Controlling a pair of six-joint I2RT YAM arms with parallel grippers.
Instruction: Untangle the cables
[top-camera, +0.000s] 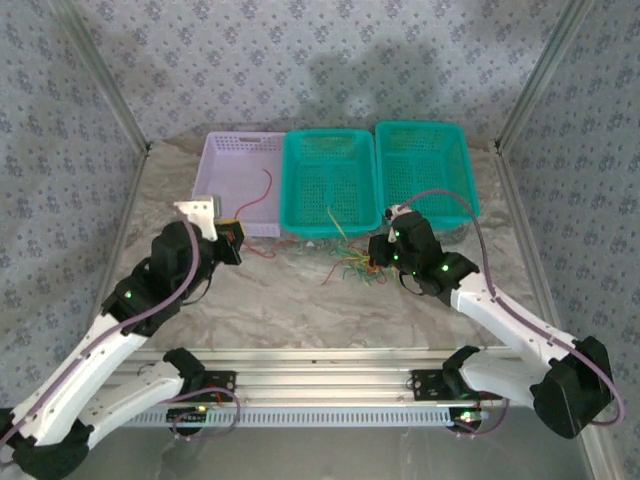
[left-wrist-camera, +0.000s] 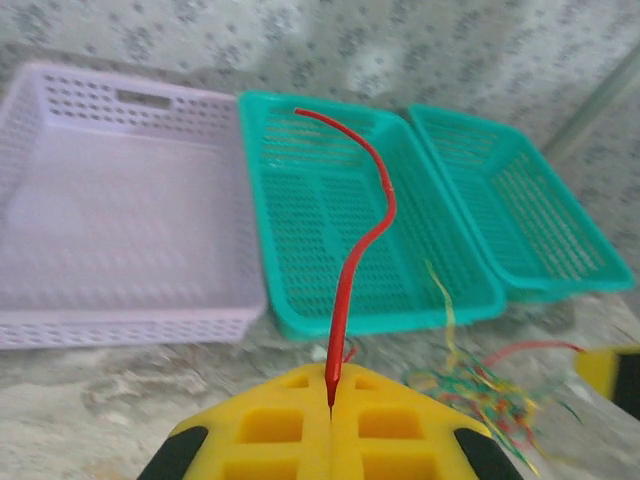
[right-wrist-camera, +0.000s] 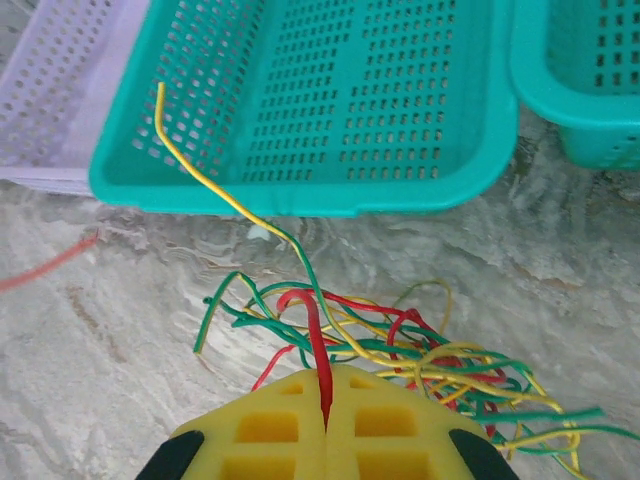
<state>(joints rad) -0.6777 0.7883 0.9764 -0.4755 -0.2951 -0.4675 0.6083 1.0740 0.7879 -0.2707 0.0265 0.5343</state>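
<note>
Cables (right-wrist-camera: 420, 360) bunched against right tool (right-wrist-camera: 326, 425).

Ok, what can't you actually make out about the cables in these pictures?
1. Top view: the cable tangle is too small to count strands or trace crossings; the right fingers cover its right side.
2. Left wrist view: the tangle is blurred; the red cable has its lower end hidden between the left fingers.
3. Right wrist view: strand ends run off the right edge; the pinched red strand is hidden where it enters the right fingers.
</note>
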